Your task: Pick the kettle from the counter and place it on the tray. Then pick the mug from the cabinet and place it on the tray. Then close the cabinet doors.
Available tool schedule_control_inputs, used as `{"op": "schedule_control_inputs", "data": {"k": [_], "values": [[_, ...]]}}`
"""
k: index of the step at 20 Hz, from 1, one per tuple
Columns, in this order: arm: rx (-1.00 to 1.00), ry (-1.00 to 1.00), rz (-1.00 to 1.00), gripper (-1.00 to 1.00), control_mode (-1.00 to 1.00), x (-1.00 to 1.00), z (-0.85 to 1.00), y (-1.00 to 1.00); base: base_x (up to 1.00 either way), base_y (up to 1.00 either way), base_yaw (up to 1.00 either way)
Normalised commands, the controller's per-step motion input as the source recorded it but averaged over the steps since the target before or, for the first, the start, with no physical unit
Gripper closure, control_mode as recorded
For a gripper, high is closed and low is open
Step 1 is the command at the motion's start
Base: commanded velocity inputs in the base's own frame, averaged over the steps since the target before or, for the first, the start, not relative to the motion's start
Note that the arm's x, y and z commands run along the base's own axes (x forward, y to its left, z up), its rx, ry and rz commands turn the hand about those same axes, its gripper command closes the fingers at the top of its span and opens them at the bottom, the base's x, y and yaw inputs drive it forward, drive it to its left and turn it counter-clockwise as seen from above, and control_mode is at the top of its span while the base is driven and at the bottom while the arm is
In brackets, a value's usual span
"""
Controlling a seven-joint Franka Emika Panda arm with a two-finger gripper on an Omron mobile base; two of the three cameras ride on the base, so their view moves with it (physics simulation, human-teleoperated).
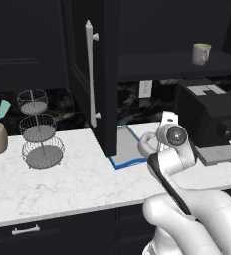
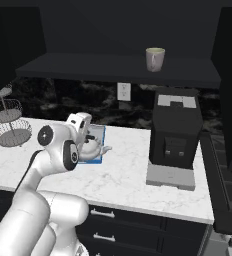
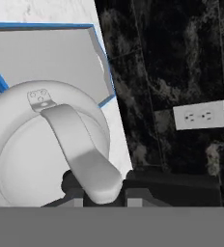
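- Hand view: the hand (image 3: 102, 185) pinches the grey arched handle of the white kettle (image 3: 41, 144); its two dark fingertips press against the handle's near end.
- The kettle hangs over the tray (image 3: 46, 53), a flat grey rectangle with a raised blue rim. Whether its base touches the tray floor cannot be told. The grip on the handle probably keeps the round body level while it is placed.
- The kettle looks squat and smooth, with a small bracket where the handle joins the body. In the right base view its short spout points away from the tray, toward the black coffee machine (image 2: 175, 132).
- The tray lies on the marble worktop (image 1: 62, 174), against the dark back wall, partly behind the open cabinet door (image 1: 90, 74) with its long pale bar handle.
- The mug (image 1: 201, 53), off-white with a greenish rim, stands upright on the cabinet shelf (image 2: 118, 67), above the tray and off toward the coffee machine.
- Judgement: the kettle step is nearly done; the mug and doors remain.
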Motion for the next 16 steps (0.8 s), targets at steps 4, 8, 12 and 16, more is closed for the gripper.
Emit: {"op": "schedule_control_inputs", "data": {"k": [4,8,12,16], "values": [[0.0,0.0,0.09,1.0,-1.0,0.39,0.14,0.51,0.0,0.0,0.0],[0.0,0.06,0.04,1.0,-1.0,0.64,0.1,0.35,0.0,0.0,0.0],[0.0,0.01,0.0,1.0,-1.0,0.73,0.0,0.3,0.0,0.0,0.0],[-0.01,0.0,0.0,1.0,-1.0,0.72,-0.03,0.28,0.0,0.0,0.0]]}}
